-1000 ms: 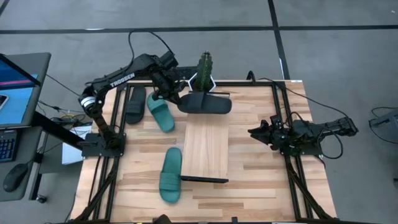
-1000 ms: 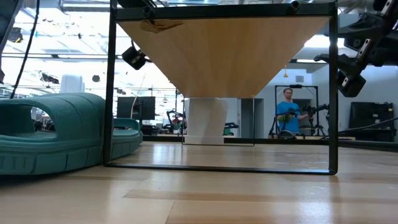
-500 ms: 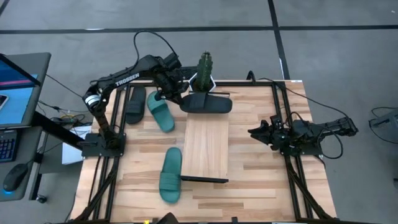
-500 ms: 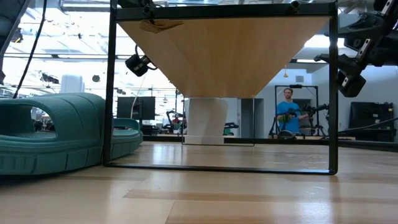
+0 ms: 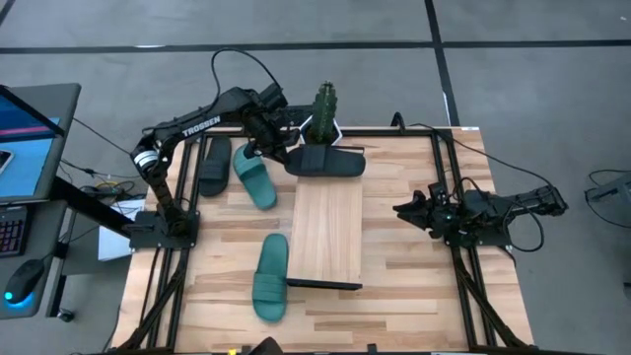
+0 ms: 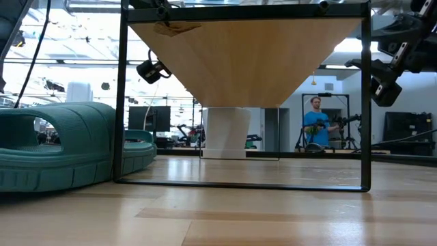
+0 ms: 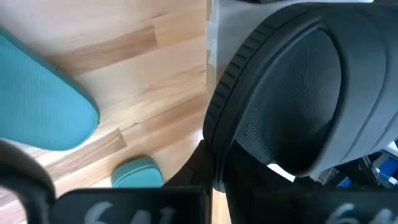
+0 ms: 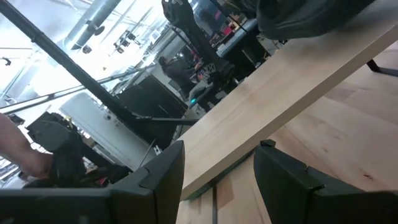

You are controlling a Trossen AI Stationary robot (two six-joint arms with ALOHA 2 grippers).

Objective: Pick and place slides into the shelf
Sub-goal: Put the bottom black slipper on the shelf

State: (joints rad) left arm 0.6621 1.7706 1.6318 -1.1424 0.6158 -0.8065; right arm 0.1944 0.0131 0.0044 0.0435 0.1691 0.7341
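Note:
A black slide lies crosswise on the far end of the light-wood shelf. My left gripper is at that slide's left end, shut on it. In the left wrist view the slide fills the right half of the picture. A second black slide and a teal slide lie flat on the table to the left. Another teal slide lies near the shelf's near left corner and shows in the low view. My right gripper hangs open at the table's right, beside the shelf. My left gripper holds the black slide by its left end, coming slanted down from the table's left. The slide's own body hides the fingers at the place of contact, so the kind of hold cannot be told. The slide rests on the shelf's far end.
A green cactus-like plant in a white pot stands just beyond the shelf's far end. Black frame rails run along the table's sides. A monitor and keyboard sit off the table's left. A person stands far behind in the room.
My left gripper has moved slightly down, and the black slide it holds is on the shelf's far end. The right arm has kept still.

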